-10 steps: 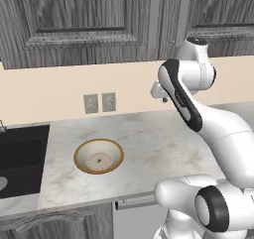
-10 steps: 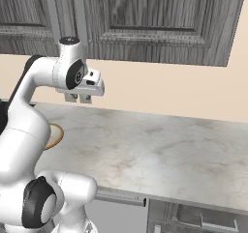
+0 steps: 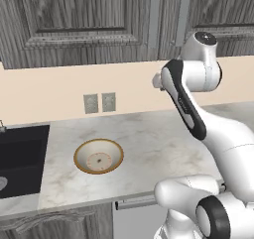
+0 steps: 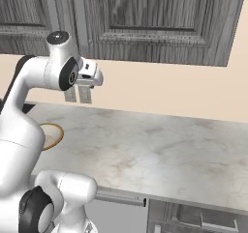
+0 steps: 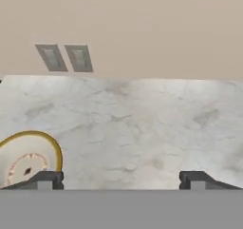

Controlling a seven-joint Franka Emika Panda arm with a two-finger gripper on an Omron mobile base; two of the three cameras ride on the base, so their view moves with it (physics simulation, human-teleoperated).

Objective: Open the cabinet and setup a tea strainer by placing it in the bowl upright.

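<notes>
The end effector is hanging released and empty above the bench, fingertips spread wide. The bowl is sitting near the sink. Overhead the cabinet is standing closed, so a misjudged reach risks striking its door.

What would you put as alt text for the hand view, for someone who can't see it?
The open gripper, holding nothing, looks down over a marble counter. The bowl sits at lower left, golden-rimmed and cream inside, and two grey wall outlets are set in the beige wall beyond.
</notes>
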